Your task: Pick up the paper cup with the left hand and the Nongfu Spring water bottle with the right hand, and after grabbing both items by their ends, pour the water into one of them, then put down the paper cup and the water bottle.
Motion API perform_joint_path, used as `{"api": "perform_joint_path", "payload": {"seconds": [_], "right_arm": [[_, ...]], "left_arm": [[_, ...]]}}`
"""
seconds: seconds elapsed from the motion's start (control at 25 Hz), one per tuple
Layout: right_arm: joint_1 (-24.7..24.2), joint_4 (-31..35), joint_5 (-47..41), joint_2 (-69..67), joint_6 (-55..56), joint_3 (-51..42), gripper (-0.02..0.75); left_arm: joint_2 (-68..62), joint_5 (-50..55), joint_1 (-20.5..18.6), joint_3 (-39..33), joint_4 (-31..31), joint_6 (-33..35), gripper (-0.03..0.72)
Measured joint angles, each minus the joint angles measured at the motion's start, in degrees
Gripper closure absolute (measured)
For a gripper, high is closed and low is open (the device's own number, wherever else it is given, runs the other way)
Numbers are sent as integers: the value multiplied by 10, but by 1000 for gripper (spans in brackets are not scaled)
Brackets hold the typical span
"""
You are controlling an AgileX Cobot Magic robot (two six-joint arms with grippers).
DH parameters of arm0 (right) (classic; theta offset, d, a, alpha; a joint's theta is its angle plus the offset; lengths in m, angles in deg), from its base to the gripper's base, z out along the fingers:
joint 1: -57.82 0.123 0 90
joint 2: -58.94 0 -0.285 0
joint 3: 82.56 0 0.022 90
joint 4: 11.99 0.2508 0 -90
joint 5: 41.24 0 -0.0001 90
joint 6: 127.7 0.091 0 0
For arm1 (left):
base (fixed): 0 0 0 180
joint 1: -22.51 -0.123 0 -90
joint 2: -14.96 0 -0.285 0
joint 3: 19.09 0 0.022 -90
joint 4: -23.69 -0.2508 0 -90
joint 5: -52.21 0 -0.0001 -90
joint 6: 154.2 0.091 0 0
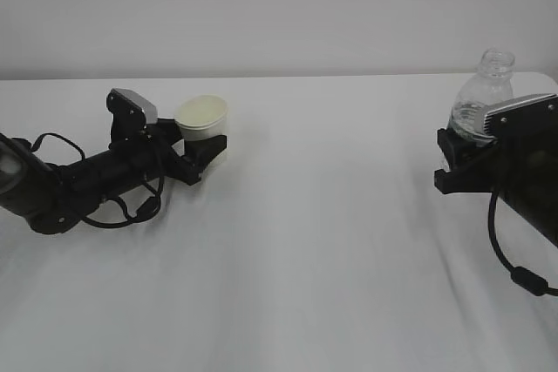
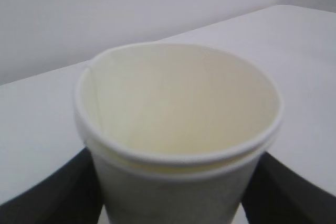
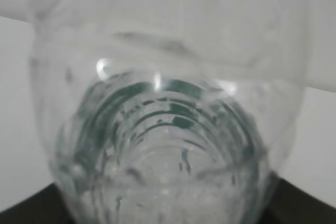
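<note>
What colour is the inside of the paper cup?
Pale creamy yellow inside the paper cup, with a white rim; the left wrist view shows it best.

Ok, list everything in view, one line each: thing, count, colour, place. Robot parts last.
Small white paper cup: one, white with pale yellowish inside, upright on the left side of the table, between the left hand's fingers.
Small clear ribbed plastic water bottle: one, clear, capless, upright at the right edge, in the right hand.
Table: one, white, fills the foreground.
Wall: one, pale grey, behind the table.
Left hand: one, black, silver-grey camera box, low on the left.
Right hand: one, black, at the right edge.
</note>
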State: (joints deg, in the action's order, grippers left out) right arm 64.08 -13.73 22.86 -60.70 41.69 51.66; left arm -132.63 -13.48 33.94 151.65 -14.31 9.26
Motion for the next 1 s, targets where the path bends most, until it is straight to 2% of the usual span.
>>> {"api": "perform_joint_path", "payload": {"seconds": [0.68,1.0], "right_arm": [[0,0,0,0,0,0,310],[0,0,0,0,-1,0,310]], "left_arm": [[5,-11,-19,-15,-45,-10,159],[35,-11,-28,-63,-56,-11,161]]}}
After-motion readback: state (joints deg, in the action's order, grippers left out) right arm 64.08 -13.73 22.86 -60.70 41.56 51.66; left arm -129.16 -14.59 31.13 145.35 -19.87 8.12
